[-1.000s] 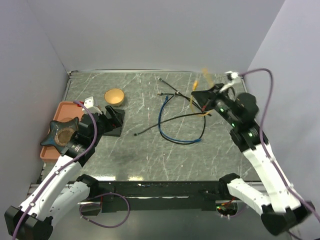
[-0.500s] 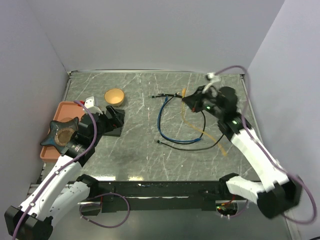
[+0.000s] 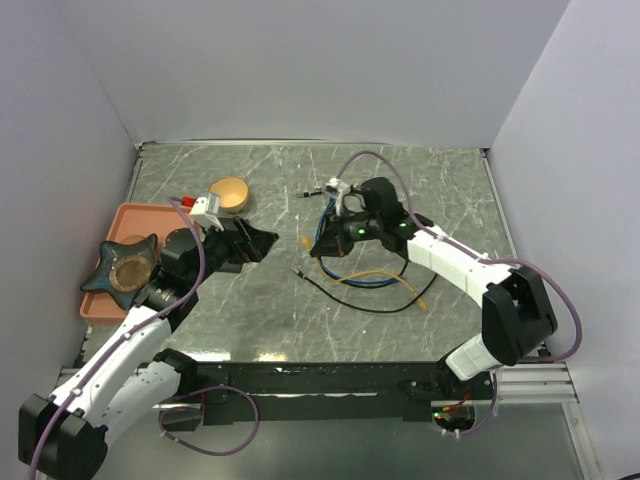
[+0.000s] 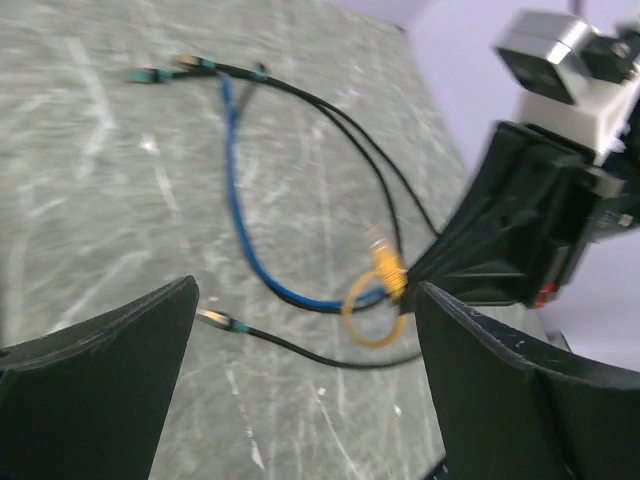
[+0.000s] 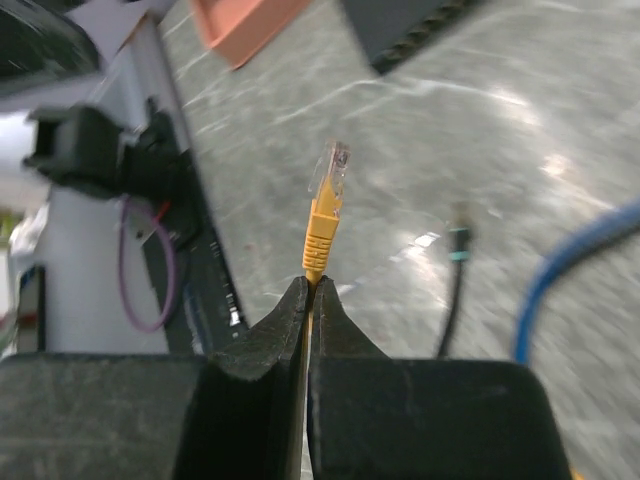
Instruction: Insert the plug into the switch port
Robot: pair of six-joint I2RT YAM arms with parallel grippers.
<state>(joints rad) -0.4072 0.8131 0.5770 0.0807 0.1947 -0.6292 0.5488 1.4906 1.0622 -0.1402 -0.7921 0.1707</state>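
Pale lilac walls boxed in a grey, marble-patterned tabletop [image 3: 450, 200]. Over on the left sat an orange tray [image 3: 95, 300], close against the wall, and a little further back stood a small yellow-brown bowl [image 3: 230, 192]. The left end effector [image 4: 305, 295] hung just right of the tray, its fingers spread wide with nothing between them, pointing across toward the middle.

From overhead I couldn't make out the switch, because the left arm covered that patch. Only the right wrist view gave a hint. A flat dark slab with a ribbed edge, which I took for the switch [image 5: 420, 25], lay beside the tray's corner. It was well apart from the plug and ahead of it.

In the middle, the right end effector [image 5: 308, 290] reached in low from the right. It faced the left one with a stretch of bare stone between them. Its fingers were pressed together on the yellow cable [image 4: 365, 320], right behind the plug [image 5: 328, 172]. The plug stuck out past the fingertips, clear tip outward, and off the stone as far as I could tell. Behind it the rest of the yellow cable trailed in a loop on the tabletop. It was tangled there with a blue cable [image 4: 245, 240] and black cables [image 4: 340, 130], whose ends lay loose.
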